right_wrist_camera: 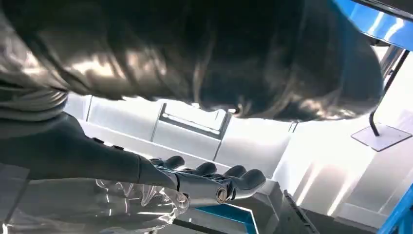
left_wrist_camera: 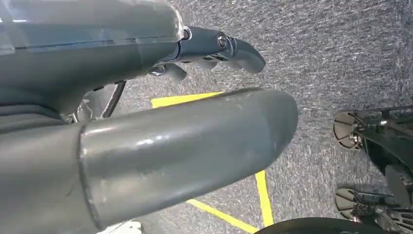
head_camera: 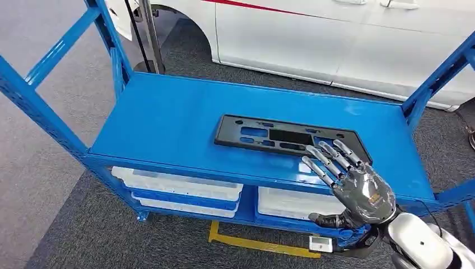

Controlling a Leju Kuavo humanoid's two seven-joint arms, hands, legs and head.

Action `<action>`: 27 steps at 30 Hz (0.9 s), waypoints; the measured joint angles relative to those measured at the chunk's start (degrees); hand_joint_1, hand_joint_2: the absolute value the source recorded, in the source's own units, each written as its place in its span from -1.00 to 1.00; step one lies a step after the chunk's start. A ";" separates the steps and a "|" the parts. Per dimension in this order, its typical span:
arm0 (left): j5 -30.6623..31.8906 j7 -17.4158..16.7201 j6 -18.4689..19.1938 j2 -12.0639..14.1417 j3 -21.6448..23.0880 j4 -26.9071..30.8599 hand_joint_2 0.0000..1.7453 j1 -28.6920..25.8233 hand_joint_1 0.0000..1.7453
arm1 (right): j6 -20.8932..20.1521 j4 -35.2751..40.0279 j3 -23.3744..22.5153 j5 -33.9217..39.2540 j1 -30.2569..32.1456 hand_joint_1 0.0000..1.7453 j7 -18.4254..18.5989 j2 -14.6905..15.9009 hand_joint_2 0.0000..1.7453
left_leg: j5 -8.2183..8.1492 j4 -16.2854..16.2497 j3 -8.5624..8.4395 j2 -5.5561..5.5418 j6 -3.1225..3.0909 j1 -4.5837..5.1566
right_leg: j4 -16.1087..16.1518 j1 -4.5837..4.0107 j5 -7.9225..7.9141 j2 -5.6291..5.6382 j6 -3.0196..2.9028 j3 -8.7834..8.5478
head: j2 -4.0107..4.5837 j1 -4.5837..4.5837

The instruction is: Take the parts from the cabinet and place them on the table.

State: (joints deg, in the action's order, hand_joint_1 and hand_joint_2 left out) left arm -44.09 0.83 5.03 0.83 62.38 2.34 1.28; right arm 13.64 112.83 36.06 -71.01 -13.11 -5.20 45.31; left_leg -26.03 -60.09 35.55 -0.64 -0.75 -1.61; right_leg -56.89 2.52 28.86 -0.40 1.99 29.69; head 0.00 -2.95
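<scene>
The right robot hand (head_camera: 358, 188) is hovering at the blue table's (head_camera: 168, 120) near edge, fingers (head_camera: 327, 162) spread and holding nothing, fingertips just over the black part (head_camera: 288, 137), which is lying flat on the table beyond the hand.

The left robot hand (left_wrist_camera: 214, 48) is hanging over the carpet, fingers loosely extended, holding nothing.

Right hand (head_camera: 358, 188) raised at lower right of the head view, back of hand up, fingers (head_camera: 327, 158) extended, slightly spread and pointing forward-left, thumb angled out to the side; holds nothing. Silver right forearm (head_camera: 417, 244) enters from the bottom right corner. Left hand (left_wrist_camera: 146, 112) hangs, thumb straight, darker fingers (left_wrist_camera: 229, 46) loosely extended, nothing held.
</scene>
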 joint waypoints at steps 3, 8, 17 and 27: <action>-0.37 0.09 0.00 -0.09 0.02 -0.37 -1.00 -0.02 -1.00 | 0.05 -0.02 0.02 0.57 0.00 -1.00 0.00 0.02 -1.00 | 0.01 0.04 -0.19 0.06 0.02 0.00 | -0.14 0.04 0.14 0.00 1.76 0.02 | 0.00 0.00; -0.85 0.07 0.11 -0.26 0.02 -0.37 -1.00 -0.01 -1.00 | -0.48 -0.26 0.02 1.51 -0.48 -1.00 -0.02 0.00 -1.00 | 0.24 0.46 -0.43 0.06 0.36 -0.04 | -0.33 -0.12 0.18 0.00 1.74 0.04 | 0.00 0.00; -0.92 0.11 0.13 -0.31 0.48 -0.39 -1.00 0.10 -1.00 | -7.08 -4.27 0.22 3.63 -5.36 -1.00 0.46 -1.62 -1.00 | 0.33 0.57 -0.53 0.13 0.52 -0.06 | -0.61 -0.14 0.26 0.03 1.62 0.11 | 0.00 0.00; -0.90 0.13 0.13 -0.31 1.33 -0.39 -1.00 0.12 -1.00 | -9.13 -9.42 0.57 4.59 -8.78 -1.00 0.52 -4.85 -1.00 | 0.37 0.59 -0.53 0.13 0.58 -0.06 | -0.65 -0.14 0.30 -0.05 1.56 0.11 | 0.00 0.00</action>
State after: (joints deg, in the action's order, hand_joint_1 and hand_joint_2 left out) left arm -44.98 0.96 5.16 0.52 63.71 1.95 1.41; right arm 4.51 103.41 36.63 -66.43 -21.89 -4.68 40.46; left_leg -25.66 -59.50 35.02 -0.51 -0.17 -1.66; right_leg -57.55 2.38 29.16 -0.45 3.55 29.80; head 0.00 -2.95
